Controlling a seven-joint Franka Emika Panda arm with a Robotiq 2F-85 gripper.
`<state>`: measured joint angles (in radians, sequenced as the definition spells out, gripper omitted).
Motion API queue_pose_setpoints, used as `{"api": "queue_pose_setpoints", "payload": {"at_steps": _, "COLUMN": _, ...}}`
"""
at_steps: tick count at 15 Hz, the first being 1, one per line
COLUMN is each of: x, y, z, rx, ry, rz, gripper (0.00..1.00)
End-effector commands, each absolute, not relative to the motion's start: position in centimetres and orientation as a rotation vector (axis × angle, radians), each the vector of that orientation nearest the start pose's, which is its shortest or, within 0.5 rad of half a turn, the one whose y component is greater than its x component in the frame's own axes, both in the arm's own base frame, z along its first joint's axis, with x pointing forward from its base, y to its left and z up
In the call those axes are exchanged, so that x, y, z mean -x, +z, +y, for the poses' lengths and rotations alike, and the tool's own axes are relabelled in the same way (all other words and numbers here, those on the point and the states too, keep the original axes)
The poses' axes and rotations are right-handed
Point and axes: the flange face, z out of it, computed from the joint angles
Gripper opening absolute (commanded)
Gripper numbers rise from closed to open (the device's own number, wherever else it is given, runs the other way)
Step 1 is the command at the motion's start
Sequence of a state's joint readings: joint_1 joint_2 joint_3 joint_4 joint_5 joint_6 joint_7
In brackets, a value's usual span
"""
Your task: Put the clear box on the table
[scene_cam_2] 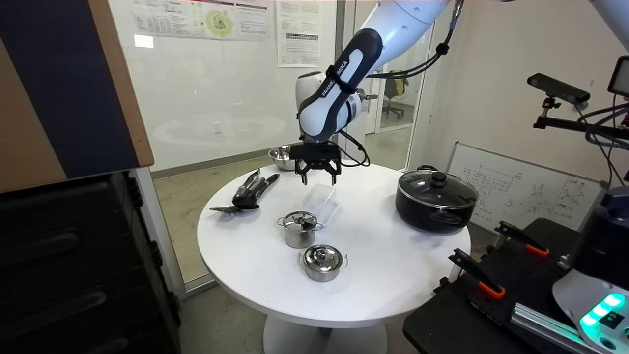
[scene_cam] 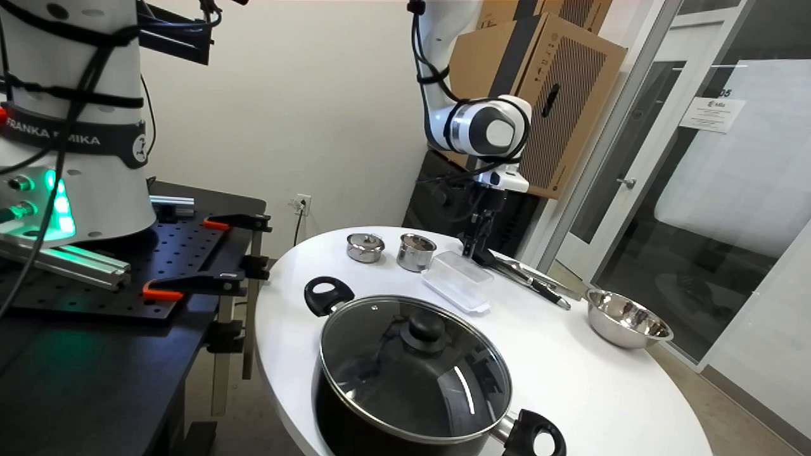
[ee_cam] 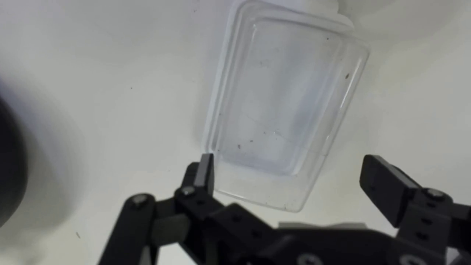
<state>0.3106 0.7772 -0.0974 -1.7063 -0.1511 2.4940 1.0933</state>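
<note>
Black pot [ee_cam: 9, 158]: is standing well apart from the clear box [ee_cam: 276, 106].
Pot-side fingertip [ee_cam: 204, 171]: is showing near the box's corner; sideways drifting would be risking a nudge.
Clear box: is lying on its lid, seemingly not yet placed.
Gripper [ee_cam: 289, 162]: is hanging spread wide; reaching down for the box is looking best.

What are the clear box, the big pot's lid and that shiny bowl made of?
The clear box looks like smooth plastic: see-through with rounded edges. The big pot's lid is probably glossy glass, from its sharp reflections. The bowl seems polished metal, perhaps stainless steel, given its mirror-like shine.
</note>
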Motion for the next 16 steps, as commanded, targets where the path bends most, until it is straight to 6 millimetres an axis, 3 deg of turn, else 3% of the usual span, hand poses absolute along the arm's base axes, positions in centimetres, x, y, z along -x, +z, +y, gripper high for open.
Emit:
{"api": "queue_pose_setpoints", "payload": {"at_steps": 1, "x": -64.9, "y": 13.9, "z": 15.2, "rx": 2.982, "ry": -0.197, "rz": 1.238, "gripper": 1.0}}
{"api": "queue_pose_setpoints", "payload": {"at_steps": 6, "x": -63.5, "y": 13.7, "z": 15.4, "rx": 2.951, "ry": -0.201, "rz": 1.287, "gripper": 1.0}}
{"api": "queue_pose_setpoints", "payload": {"at_steps": 16, "x": -62.5, "y": 12.7, "z": 15.4, "rx": 2.932, "ry": -0.206, "rz": 1.334, "gripper": 1.0}}
